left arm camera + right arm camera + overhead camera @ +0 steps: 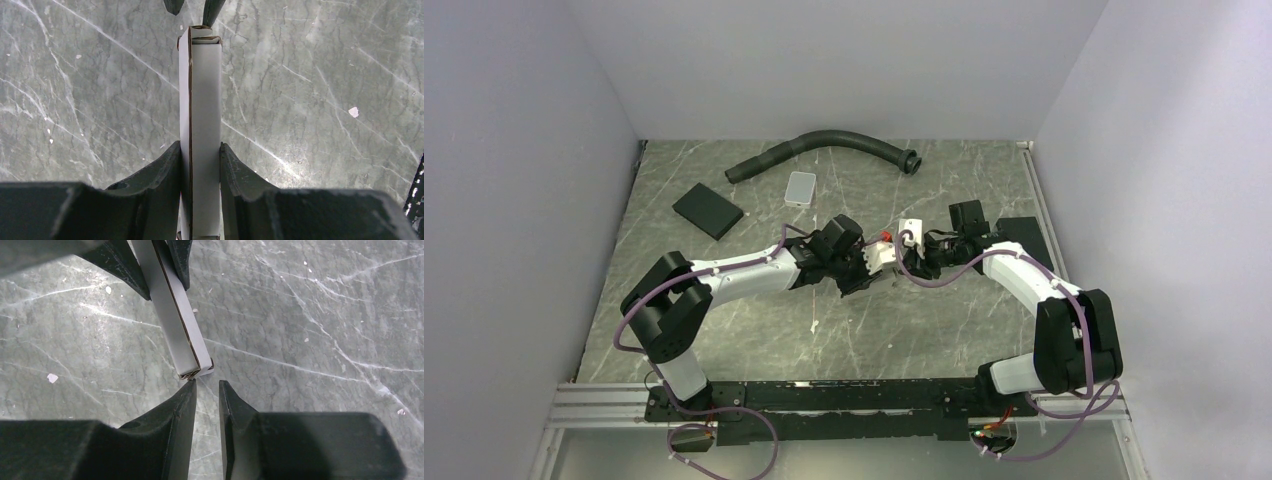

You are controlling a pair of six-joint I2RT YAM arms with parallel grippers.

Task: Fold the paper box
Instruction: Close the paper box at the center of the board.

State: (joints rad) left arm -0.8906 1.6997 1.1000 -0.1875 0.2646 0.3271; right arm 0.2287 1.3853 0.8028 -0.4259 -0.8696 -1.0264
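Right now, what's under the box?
Grey marbled table shows on both sides of the box, with a small white fleck off to one side. The strip directly beneath the box is covered, so I can't tell what lies there.

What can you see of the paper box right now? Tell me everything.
The box is a slim white carton of thin cardboard, brown at the cut edges. The left gripper clamps it between its jaws, over the table. Its far end shows tucked flaps, just off the tips of the right gripper, whose jaws hold nothing.
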